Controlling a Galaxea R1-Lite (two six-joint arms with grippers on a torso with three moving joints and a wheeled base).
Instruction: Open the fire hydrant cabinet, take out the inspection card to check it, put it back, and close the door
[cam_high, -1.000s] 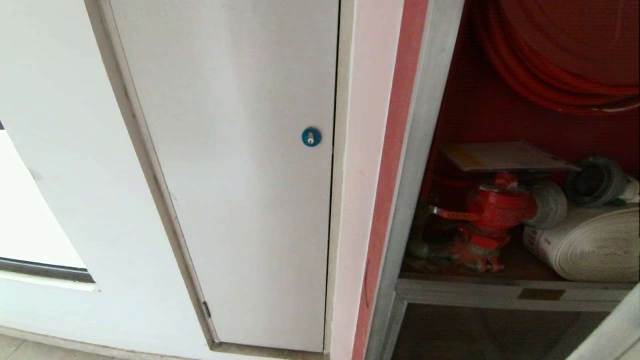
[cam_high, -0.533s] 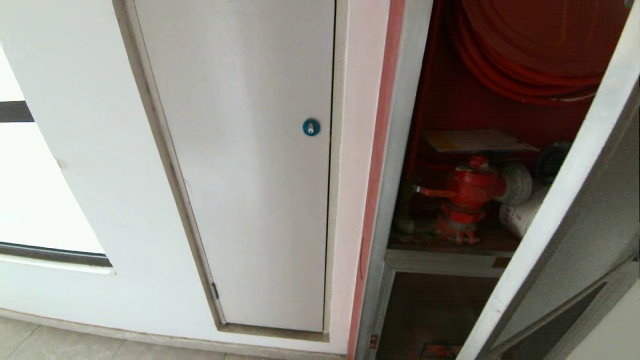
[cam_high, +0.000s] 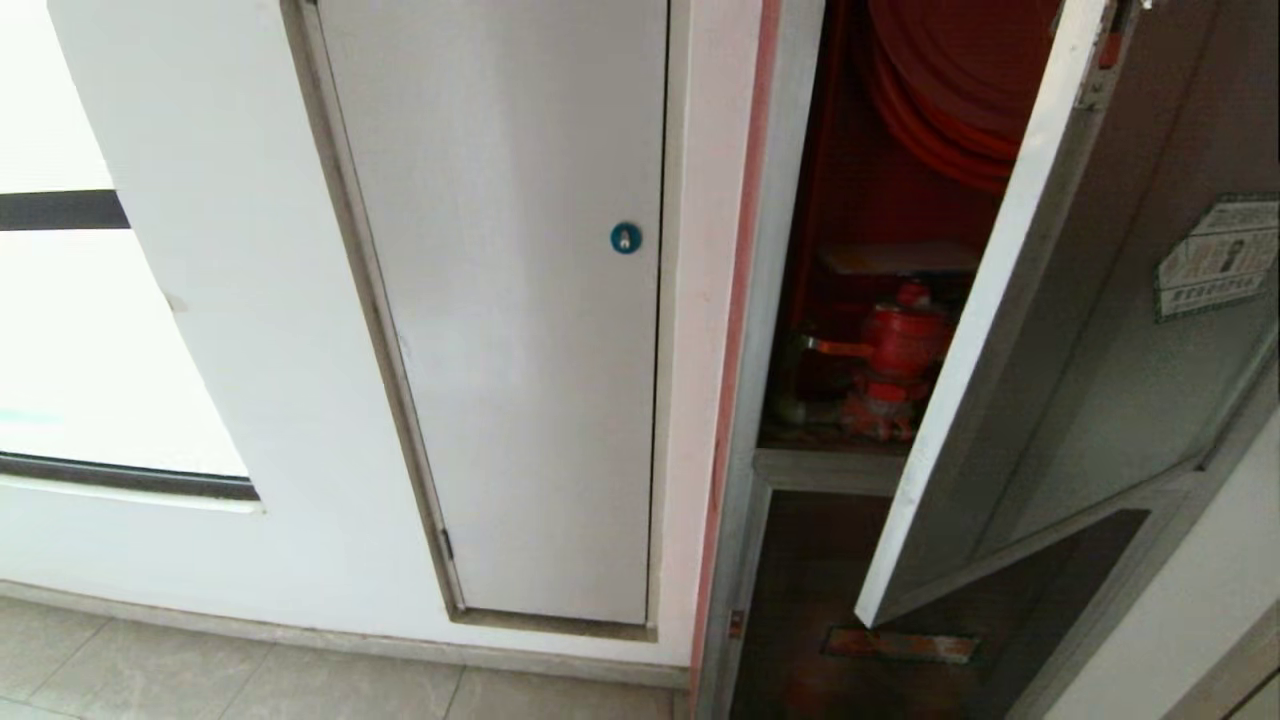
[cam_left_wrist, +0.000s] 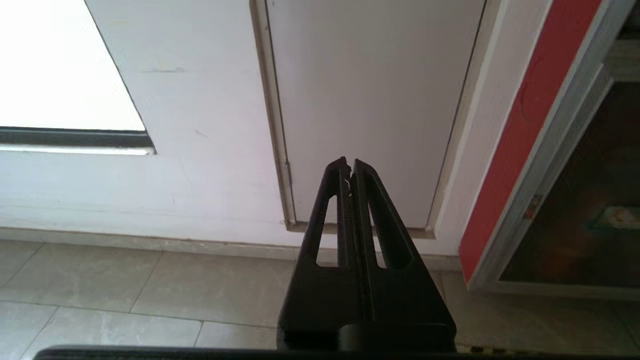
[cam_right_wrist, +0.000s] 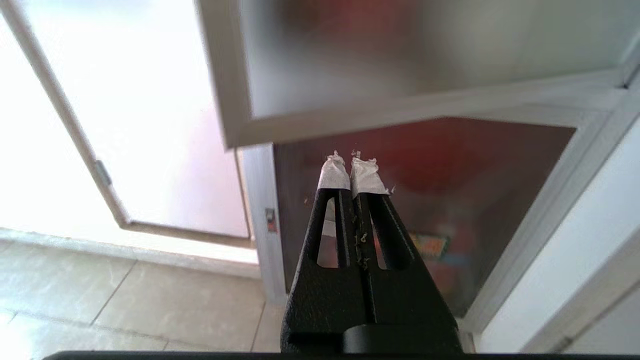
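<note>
Door hangs half-swung just above and ahead of the right end effector, pinched empty; inspection card lies inside the fire hydrant cabinet. Left end effector, also pinched, is farther.

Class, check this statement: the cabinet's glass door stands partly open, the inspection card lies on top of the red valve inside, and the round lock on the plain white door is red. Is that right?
Not quite. The round lock on the plain white door is blue, not red, as the head view shows. The rest holds: the glass door stands partly open, and the inspection card lies on top of the red valve inside the cabinet.
</note>
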